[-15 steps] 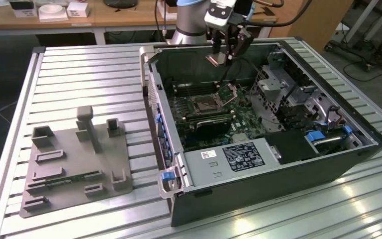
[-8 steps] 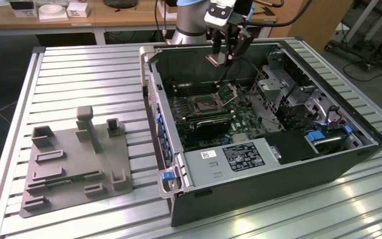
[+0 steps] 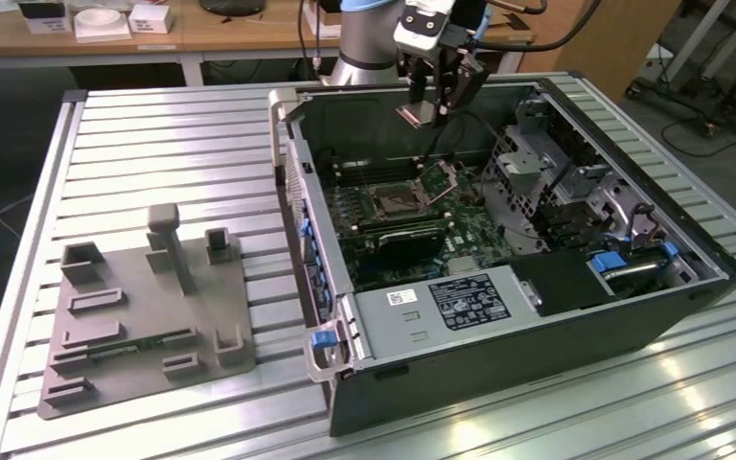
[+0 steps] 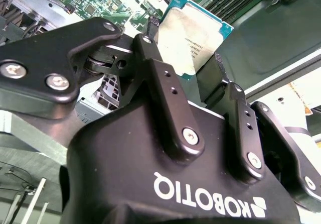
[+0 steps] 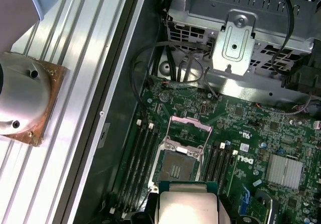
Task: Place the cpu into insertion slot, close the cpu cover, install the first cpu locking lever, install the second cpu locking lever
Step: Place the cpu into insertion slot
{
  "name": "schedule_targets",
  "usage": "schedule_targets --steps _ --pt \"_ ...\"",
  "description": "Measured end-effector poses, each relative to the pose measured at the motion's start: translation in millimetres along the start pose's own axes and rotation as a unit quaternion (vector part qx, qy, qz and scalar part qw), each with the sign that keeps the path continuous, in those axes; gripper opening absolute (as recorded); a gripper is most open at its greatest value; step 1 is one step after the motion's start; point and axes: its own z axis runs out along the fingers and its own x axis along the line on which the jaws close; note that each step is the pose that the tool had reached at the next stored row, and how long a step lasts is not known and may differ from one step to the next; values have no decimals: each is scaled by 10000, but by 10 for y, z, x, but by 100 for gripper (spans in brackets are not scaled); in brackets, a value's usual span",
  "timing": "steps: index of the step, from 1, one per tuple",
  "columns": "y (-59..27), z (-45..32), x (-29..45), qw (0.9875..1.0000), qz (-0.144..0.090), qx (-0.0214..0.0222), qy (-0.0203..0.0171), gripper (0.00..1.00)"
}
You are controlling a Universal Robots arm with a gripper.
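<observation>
Fingers (image 4: 165,88) grip the cpu (image 4: 193,33) by two edges over the uncovered insertion slot (image 5: 175,168); I want it level, squared to the rim, clear of the raised cpu cover (image 5: 191,123).

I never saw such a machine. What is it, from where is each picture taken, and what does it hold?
It is a robot arm with a two-finger gripper. The exterior view, from a camera off the arm, shows an open computer case and a grey holder on a ribbed metal table. Both wrist views come from cameras on the arm. The second wrist view shows the gripper clamped on a small square chip. The first wrist view looks at the green board: the socket is empty, its metal cover raised.
</observation>
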Motion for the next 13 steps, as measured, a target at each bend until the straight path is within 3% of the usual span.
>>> schedule_targets --steps 13 --pt "0 0 0 10000 3 0 0 54"
